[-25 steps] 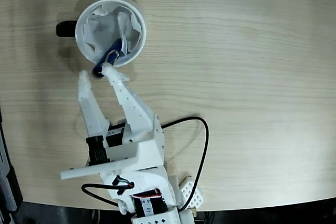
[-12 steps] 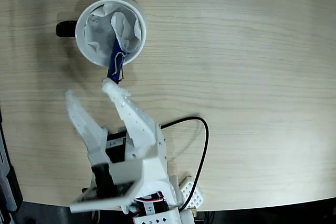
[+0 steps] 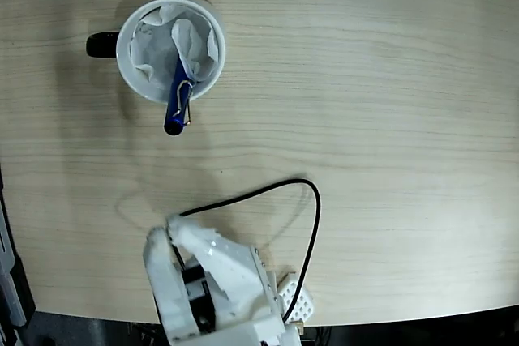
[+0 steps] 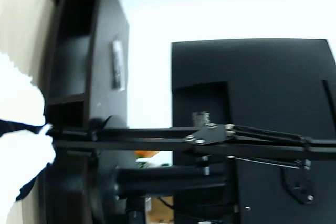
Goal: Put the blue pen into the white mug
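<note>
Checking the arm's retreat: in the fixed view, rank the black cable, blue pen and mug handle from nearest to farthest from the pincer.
1. Black cable, arching just right of the pincer.
2. Blue pen, above, leaning out of the white mug.
3. Mug handle, upper left.

No readable text in either view.

The wrist view shows a faint pale label patch on the back of a black monitor (image 4: 252,124), too blurred to read; nothing in the fixed view carries lettering.
</note>
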You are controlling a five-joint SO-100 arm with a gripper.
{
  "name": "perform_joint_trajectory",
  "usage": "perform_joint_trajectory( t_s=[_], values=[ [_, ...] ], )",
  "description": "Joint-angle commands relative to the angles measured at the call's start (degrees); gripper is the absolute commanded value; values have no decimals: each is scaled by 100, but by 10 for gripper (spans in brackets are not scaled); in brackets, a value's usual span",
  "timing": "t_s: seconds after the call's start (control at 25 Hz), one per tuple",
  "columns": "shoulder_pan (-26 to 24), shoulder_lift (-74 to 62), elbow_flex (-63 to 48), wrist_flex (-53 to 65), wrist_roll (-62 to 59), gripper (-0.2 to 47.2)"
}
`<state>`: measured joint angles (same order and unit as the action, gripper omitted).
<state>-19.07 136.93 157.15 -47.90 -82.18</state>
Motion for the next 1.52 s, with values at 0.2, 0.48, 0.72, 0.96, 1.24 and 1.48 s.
perform_joint_trajectory(
  t_s=[0.2, 0.48, 0.72, 0.96, 1.24, 1.48],
  values=[
    [677, 1811, 694, 1046, 2399, 0],
    [1679, 2848, 694, 4421, 4289, -1],
    [2180, 3656, 1090, 6521, 5309, -1],
    [2312, 4500, 1503, 8068, 6478, -2],
    [2408, 5133, 1890, 9185, 7664, -2],
    [2426, 5607, 1846, 10055, 8174, -2]
  ],
)
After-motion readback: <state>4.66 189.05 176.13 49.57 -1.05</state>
